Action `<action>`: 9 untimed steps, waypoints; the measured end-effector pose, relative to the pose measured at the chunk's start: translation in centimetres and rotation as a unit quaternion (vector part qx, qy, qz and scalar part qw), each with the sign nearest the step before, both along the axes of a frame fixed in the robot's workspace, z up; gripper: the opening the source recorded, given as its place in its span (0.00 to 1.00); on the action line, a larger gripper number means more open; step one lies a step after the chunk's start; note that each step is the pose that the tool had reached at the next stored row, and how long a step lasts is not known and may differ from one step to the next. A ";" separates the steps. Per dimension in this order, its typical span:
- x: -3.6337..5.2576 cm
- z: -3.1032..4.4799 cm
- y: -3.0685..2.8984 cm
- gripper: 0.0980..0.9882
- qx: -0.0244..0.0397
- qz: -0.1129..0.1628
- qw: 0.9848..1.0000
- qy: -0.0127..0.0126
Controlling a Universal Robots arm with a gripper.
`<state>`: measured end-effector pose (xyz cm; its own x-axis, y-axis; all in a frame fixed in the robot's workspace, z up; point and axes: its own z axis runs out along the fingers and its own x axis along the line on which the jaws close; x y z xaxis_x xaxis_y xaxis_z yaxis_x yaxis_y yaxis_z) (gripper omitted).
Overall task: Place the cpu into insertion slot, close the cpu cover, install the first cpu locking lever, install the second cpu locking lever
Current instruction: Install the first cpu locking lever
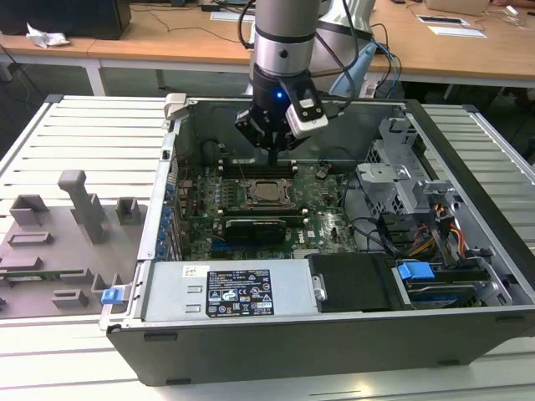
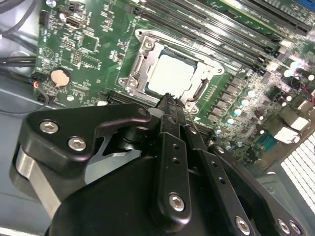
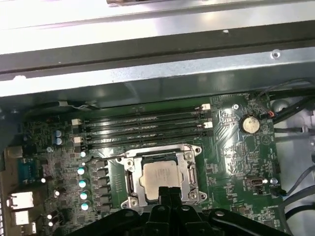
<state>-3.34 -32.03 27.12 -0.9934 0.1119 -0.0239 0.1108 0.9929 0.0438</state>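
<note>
Green board [image 3: 231, 157]: cpu [image 3: 158, 176] just below pincer [image 3: 170, 191]

Beneath me, the dull silvery cpu [image 3: 160, 176] lies flat in the insertion slot [image 3: 129, 201], with the cpu cover [image 3: 189, 173] lowered flat around it.

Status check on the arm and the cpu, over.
Gripper shut, holding nothing, tips above the cpu cover. Cpu seated under it. Nothing blocking.
</note>
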 end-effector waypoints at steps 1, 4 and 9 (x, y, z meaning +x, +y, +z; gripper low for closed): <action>0.00 -0.01 -0.01 0.01 0.000 0.008 1.000 -0.006; 0.00 -0.03 -0.02 0.01 0.000 0.039 0.999 -0.010; -0.16 -0.03 -0.03 0.01 0.001 0.091 0.996 -0.010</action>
